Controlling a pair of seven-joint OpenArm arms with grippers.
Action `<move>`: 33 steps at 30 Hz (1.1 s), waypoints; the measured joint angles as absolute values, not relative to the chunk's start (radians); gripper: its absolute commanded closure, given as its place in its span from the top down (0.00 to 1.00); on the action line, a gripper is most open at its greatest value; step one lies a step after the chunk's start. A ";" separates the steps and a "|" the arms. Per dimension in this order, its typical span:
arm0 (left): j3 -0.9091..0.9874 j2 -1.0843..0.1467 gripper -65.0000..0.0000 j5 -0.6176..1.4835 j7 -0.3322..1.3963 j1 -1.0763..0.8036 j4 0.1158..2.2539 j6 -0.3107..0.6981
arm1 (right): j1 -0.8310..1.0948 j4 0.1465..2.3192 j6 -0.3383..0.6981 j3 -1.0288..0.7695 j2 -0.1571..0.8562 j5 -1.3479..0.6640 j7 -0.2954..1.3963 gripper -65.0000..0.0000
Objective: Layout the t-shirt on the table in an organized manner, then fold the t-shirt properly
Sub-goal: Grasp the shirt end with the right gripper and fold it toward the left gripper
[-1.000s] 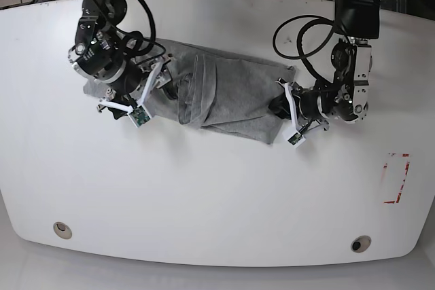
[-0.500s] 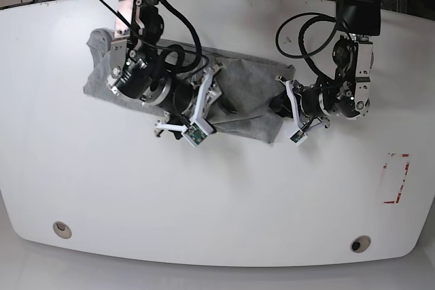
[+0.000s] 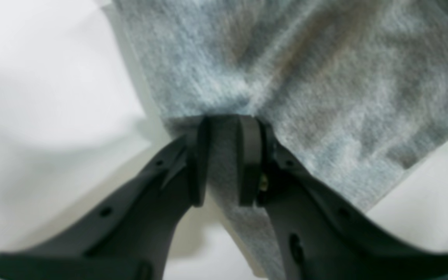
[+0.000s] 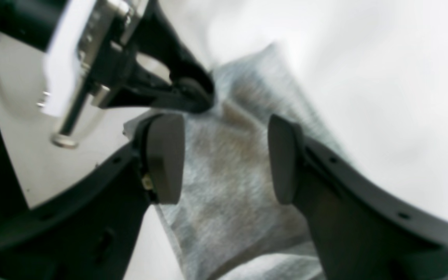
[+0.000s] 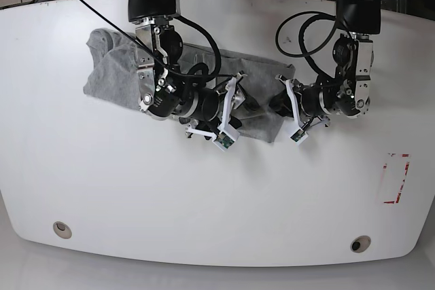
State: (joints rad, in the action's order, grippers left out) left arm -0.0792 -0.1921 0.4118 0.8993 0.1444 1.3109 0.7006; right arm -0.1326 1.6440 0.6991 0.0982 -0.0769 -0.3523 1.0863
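The heather-grey t-shirt point(image 5: 115, 73) lies bunched across the back middle of the white table point(image 5: 204, 195). My left gripper point(image 5: 277, 104) holds the shirt's right edge. In the left wrist view the left gripper point(image 3: 224, 159) is shut, with a fold of the t-shirt point(image 3: 305, 77) pinched between its pads. My right arm reaches across the shirt, and its gripper point(image 5: 253, 105) sits just left of the left one. In the right wrist view the right gripper point(image 4: 224, 159) stands open over the t-shirt point(image 4: 224, 217), with the left gripper's fingertips point(image 4: 187, 93) just beyond it.
A red tape rectangle point(image 5: 396, 178) marks the table's right side. Two round grommets point(image 5: 62, 229) point(image 5: 361, 244) sit near the front edge. Black cables loop behind the arm on the right of the base view.
My right arm has swept rightward across the shirt from its left end to beside the left gripper, uncovering the left part. Its jaws have narrowed somewhat. The left arm has held still.
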 measured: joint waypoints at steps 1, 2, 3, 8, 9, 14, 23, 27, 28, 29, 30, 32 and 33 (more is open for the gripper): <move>-0.079 -0.192 0.16 0.412 0.899 0.144 1.311 0.701 | -0.131 1.638 0.699 0.098 -0.068 -0.353 1.079 0.49; -0.078 -0.192 0.16 0.412 0.900 0.144 1.311 0.701 | -0.128 1.633 0.699 0.098 -0.053 -0.352 1.080 0.49; -0.077 -0.192 0.16 0.412 0.900 0.144 1.311 0.701 | -0.125 1.630 0.699 0.096 -0.044 -0.351 1.081 0.49; -0.076 -0.192 0.16 0.412 0.900 0.144 1.310 0.701 | -0.099 1.629 0.696 0.085 0.038 -0.344 1.080 0.49; -0.076 -0.192 0.16 0.412 0.900 0.144 1.310 0.701 | -0.092 1.629 0.696 0.085 0.054 -0.345 1.080 0.49; -0.076 -0.192 0.16 0.412 0.900 0.144 1.309 0.701 | -0.044 1.634 0.696 0.087 0.119 -0.364 1.073 0.49; -0.077 -0.207 0.16 0.426 0.896 0.142 1.308 0.707 | 0.064 1.786 0.696 0.021 0.206 -0.364 1.071 0.49; -0.077 -0.208 0.16 0.427 0.896 0.141 1.307 0.708 | 0.098 1.877 0.697 0.004 0.237 -0.363 1.077 0.49; -0.077 -0.209 0.16 0.427 0.896 0.141 1.307 0.708 | 0.103 1.892 0.697 0.003 0.242 -0.365 1.079 0.49; -0.077 -0.209 0.16 0.427 0.896 0.141 1.307 0.708 | 0.107 1.911 0.696 0.000 0.245 -0.364 1.085 0.49; -0.077 -0.209 0.16 0.427 0.896 0.141 1.307 0.708 | 0.107 1.925 0.696 -0.001 0.246 -0.363 1.104 0.49; -0.077 -0.209 0.16 0.427 0.896 0.141 1.307 0.708 | 0.107 1.948 0.696 -0.001 0.243 -0.363 1.135 0.49; -0.077 -0.209 0.16 0.427 0.896 0.141 1.307 0.708 | 0.106 1.957 0.697 -0.001 0.233 -0.363 1.150 0.49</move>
